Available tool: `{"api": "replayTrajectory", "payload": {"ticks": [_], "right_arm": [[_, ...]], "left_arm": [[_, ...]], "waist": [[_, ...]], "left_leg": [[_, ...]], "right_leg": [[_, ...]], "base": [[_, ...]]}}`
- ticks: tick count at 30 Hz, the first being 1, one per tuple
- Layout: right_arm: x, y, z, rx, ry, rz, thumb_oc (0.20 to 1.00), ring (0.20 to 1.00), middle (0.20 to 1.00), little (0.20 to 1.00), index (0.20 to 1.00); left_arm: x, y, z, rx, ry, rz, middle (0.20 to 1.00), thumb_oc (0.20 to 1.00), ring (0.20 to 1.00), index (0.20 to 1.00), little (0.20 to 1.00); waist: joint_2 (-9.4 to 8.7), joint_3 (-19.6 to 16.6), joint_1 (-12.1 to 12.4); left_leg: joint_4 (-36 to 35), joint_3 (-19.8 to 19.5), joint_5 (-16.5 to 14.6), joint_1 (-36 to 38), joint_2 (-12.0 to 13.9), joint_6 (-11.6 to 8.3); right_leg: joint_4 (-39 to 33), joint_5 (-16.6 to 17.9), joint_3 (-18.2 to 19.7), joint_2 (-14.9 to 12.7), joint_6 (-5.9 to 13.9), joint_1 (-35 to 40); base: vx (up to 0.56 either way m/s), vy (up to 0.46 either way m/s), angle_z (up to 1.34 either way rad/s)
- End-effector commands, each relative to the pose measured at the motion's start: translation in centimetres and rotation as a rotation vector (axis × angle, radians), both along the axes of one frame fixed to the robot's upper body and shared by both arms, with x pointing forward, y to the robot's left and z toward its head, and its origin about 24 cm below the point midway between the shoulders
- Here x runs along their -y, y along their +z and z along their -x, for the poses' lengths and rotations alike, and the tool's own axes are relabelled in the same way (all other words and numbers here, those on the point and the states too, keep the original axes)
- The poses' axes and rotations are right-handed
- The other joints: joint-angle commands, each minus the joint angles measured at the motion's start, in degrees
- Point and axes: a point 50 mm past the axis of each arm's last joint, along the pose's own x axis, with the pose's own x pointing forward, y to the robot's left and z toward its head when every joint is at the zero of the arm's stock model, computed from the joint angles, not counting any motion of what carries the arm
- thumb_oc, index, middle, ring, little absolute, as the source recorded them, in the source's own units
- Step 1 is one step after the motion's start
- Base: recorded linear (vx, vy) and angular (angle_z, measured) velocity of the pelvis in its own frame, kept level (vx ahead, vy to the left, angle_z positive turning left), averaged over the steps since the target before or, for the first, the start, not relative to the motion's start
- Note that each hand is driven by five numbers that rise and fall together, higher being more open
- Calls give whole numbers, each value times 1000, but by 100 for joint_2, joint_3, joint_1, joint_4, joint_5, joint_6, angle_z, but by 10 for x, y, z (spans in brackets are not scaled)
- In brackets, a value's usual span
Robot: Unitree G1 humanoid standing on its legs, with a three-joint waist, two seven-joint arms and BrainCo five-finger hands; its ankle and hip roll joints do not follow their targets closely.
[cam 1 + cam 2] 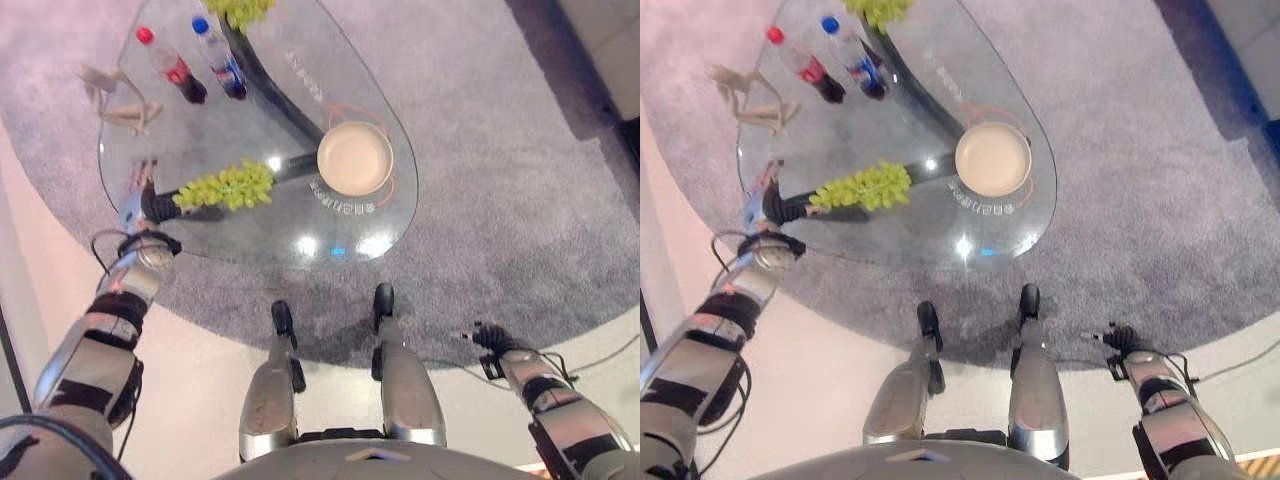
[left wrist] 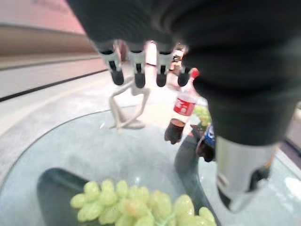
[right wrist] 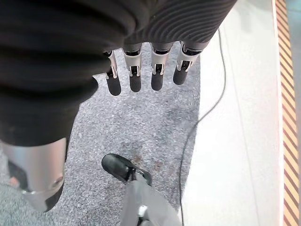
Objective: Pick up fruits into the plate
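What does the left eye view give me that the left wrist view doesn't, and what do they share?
Left eye view alone: the empty plate on the glass table, to the right of the green grapes; a second grape bunch at the table's far edge; and the right hand hanging low over the carpet, off the table. Left wrist view alone: the left hand from close up, fingers straight and open above the grapes. Both: the grapes, the red-capped bottle, the blue-capped bottle and the pale figurine.

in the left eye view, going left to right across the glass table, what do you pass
Pale figurine → red-capped bottle → blue-capped bottle → green grape bunch → round beige plate.
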Motion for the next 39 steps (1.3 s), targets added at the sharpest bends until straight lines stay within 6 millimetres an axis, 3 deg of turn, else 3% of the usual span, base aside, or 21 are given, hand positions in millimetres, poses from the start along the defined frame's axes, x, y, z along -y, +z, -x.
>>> {"api": "replayTrajectory", "payload": {"ticks": [1,5,13,25,39], "right_arm": [[4,2,0,-5,3,30,1000,1000,1000,1000,1000],[-4,7,-11,34,32,32,1000,1000,1000,1000,1000],[-8,22,-31,113,56,46,1000,1000,1000,1000,1000],[-12,42,-48,225,88,93,1000,1000,1000,1000,1000],[3,35,-29,240,44,117,1000,1000,1000,1000,1000]], "left_arm": [[-21,36,-4,54,89,-179,1000,1000,1000,1000,1000],[-23,61,-11,99,127,-240,1000,1000,1000,1000,1000],[-17,85,-23,79,122,-355,1000,1000,1000,1000,1000],[-9,101,-33,-5,86,-327,1000,1000,1000,1000,1000],[-52,96,-8,60,398,-385,1000,1000,1000,1000,1000]], "waist": [[-184,-28,-99],[-247,55,-163],[-353,56,-309],[-368,56,-528],[-351,56,-589]], "left_leg": [[749,-147,-515,-858,-390,163],[837,-94,-510,-1150,-437,176],[1339,-11,-536,-1951,-418,151],[2217,20,-810,-2977,-388,192],[2796,-129,-933,-3655,-389,221]], "right_leg": [[1184,-842,173,79,-74,-708],[1291,-822,157,79,-64,-1060],[1664,-833,151,145,-112,-1846],[2312,-960,316,240,-190,-2857],[2735,-1058,459,306,-259,-3496]], "base": [[-40,10,-1],[-39,-4,-2],[-12,3,-2],[3,11,0],[6,14,0]]}}
